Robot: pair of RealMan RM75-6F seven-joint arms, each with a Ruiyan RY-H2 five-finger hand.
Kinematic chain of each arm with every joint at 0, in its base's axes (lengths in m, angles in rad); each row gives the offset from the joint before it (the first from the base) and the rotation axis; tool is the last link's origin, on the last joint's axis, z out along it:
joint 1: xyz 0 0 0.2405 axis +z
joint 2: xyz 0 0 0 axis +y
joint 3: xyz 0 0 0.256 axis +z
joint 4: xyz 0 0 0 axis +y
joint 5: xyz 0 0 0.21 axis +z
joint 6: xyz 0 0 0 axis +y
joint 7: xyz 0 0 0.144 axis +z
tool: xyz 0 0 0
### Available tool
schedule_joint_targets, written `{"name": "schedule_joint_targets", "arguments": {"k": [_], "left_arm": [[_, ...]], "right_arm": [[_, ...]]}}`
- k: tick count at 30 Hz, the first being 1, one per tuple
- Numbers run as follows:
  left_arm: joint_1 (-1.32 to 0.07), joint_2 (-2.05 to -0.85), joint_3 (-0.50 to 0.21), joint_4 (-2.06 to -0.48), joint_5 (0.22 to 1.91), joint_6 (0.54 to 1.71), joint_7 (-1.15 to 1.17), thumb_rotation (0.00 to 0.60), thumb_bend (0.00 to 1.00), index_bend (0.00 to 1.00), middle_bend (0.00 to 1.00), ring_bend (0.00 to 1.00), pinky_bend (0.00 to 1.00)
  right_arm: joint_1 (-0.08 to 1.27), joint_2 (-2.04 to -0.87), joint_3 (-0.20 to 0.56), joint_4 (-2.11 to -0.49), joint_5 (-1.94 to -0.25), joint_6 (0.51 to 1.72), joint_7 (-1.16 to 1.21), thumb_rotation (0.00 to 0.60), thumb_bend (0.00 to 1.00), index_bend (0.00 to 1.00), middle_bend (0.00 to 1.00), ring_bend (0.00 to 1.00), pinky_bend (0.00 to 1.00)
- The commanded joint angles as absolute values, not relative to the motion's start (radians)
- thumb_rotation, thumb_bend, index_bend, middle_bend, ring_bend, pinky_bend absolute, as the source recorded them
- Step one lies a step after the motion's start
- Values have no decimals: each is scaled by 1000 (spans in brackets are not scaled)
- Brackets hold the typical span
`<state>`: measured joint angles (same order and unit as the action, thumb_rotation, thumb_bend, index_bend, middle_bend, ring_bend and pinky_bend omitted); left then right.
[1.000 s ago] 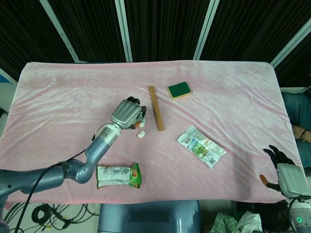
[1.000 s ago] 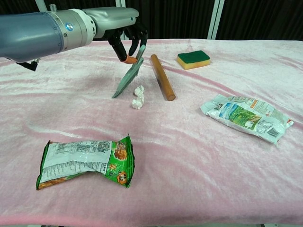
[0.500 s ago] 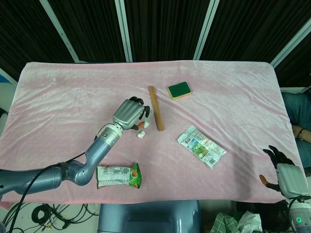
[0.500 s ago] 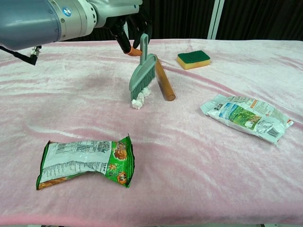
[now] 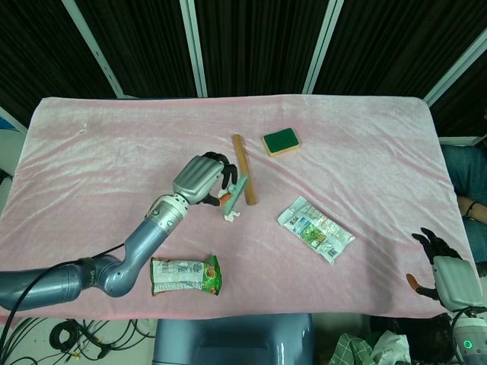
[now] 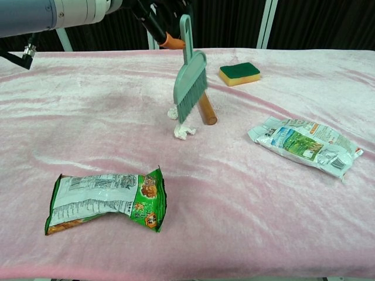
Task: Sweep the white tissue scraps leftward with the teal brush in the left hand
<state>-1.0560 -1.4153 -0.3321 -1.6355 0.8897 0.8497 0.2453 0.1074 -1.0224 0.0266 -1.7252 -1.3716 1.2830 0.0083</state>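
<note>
Teal brush (image 5: 238,195), gripped in the curled fingers of the left hand (image 5: 199,179), has moved right past the white tissue scraps (image 5: 232,215) in the head view, and in the chest view its bristles hover just right of them, ready to sweep leftward.

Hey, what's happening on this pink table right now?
The robot's left hand holds a teal brush by its handle, bristles down next to the white tissue scraps in front of a wooden stick. The right hand sits idle at the table's near right corner. A green sponge and two snack packets lie untouched on the pink cloth.
</note>
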Motion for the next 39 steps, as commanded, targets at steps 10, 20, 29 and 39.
{"name": "schedule_joint_targets", "arguments": {"k": [10, 20, 29, 39], "left_arm": [[-1061, -1393, -376, -1704, 867, 781, 97, 600, 537, 732, 600, 246, 240], [-1052, -1440, -370, -1668, 844, 790, 32, 600, 537, 736, 610, 246, 244], [-1027, -1443, -343, -1642, 836, 737, -42, 600, 537, 738, 610, 246, 246], [-1006, -1447, -319, -1595, 876, 704, -92, 600, 537, 746, 611, 246, 246]], "right_arm": [[107, -1021, 27, -1728, -1370, 1283, 11, 600, 221, 168, 67, 143, 263], [108, -1020, 27, -1727, -1367, 1280, 16, 600, 222, 168, 67, 144, 263], [107, -1019, 27, -1730, -1366, 1280, 18, 600, 222, 168, 67, 144, 263], [108, -1019, 27, -1729, -1365, 1278, 19, 600, 222, 168, 67, 144, 263]]}}
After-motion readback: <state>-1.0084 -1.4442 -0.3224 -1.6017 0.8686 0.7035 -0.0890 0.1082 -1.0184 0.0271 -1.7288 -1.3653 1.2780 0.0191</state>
